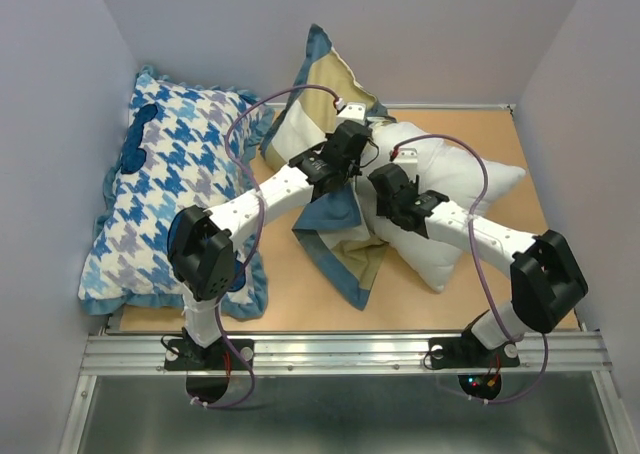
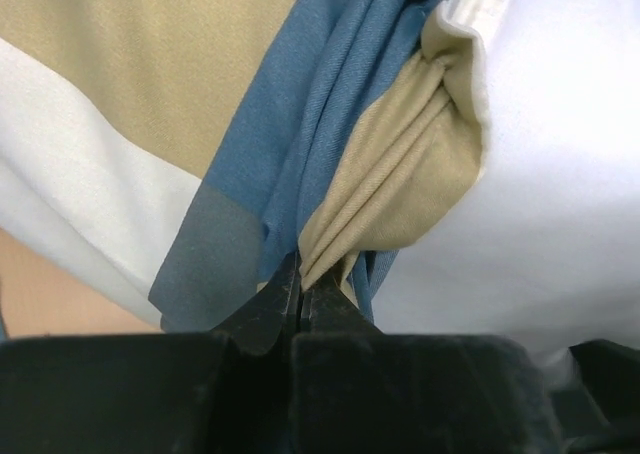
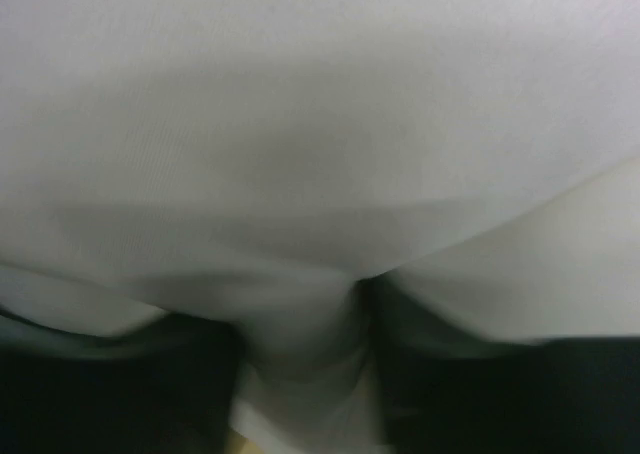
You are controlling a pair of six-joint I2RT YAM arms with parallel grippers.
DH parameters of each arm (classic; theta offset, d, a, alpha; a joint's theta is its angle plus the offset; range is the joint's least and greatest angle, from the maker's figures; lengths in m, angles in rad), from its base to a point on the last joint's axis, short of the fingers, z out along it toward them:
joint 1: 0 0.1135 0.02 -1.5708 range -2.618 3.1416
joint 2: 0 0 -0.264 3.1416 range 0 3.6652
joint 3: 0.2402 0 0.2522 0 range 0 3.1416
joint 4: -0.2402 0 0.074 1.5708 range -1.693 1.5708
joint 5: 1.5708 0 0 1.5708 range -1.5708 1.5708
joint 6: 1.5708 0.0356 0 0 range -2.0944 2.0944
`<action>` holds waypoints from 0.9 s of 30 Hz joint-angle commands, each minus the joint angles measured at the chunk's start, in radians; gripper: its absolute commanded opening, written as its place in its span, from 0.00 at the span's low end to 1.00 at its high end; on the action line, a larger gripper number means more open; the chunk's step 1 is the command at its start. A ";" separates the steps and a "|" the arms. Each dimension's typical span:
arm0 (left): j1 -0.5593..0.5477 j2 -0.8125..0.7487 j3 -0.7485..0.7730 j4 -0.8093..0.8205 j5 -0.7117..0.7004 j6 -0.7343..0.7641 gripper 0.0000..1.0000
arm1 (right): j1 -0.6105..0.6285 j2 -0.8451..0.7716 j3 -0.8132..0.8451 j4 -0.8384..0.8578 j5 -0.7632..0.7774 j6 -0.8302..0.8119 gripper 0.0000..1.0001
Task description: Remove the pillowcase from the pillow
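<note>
At the middle of the bench [image 1: 300,299] our left gripper [image 2: 300,286] pinches the bunched edge of the pillowcase [image 1: 340,244] to peel it away, while our right gripper [image 3: 305,359] straddles the pillow [image 1: 450,189] beside it as anchor; whether it grips, we cannot tell.

You're in a robot test cell, a lab bench rather than a home. Plain pale walls [image 1: 60,124] box in a bare wooden table [image 1: 300,309] on three sides. A metal rail [image 1: 350,352] along its near edge carries the cabled left arm [image 1: 270,189] and right arm [image 1: 480,236]. The pillow [image 1: 450,174], pillowcase [image 1: 345,244] and patterned cushion [image 1: 170,194] lying on it are household things in a workbench setting.
</note>
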State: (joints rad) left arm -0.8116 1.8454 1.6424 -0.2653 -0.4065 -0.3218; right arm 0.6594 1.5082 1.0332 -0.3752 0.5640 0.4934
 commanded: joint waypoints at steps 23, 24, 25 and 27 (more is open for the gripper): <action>-0.092 -0.503 -0.602 0.371 0.109 -0.083 0.72 | -0.253 -0.080 0.415 -0.171 -0.337 -0.039 0.00; -0.100 -0.503 -0.625 0.411 0.135 -0.083 0.83 | -0.253 -0.079 0.424 -0.174 -0.337 -0.038 0.01; -0.116 -0.500 -0.659 0.488 0.185 -0.092 0.88 | -0.253 -0.075 0.429 -0.176 -0.345 -0.039 0.01; -0.141 -0.497 -0.687 0.567 0.225 -0.102 0.88 | -0.253 -0.074 0.433 -0.179 -0.346 -0.033 0.01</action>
State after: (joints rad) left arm -0.9150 1.3453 1.0054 0.0994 -0.2539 -0.3862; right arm 0.4007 1.4563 1.3590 -0.6376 0.2417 0.4431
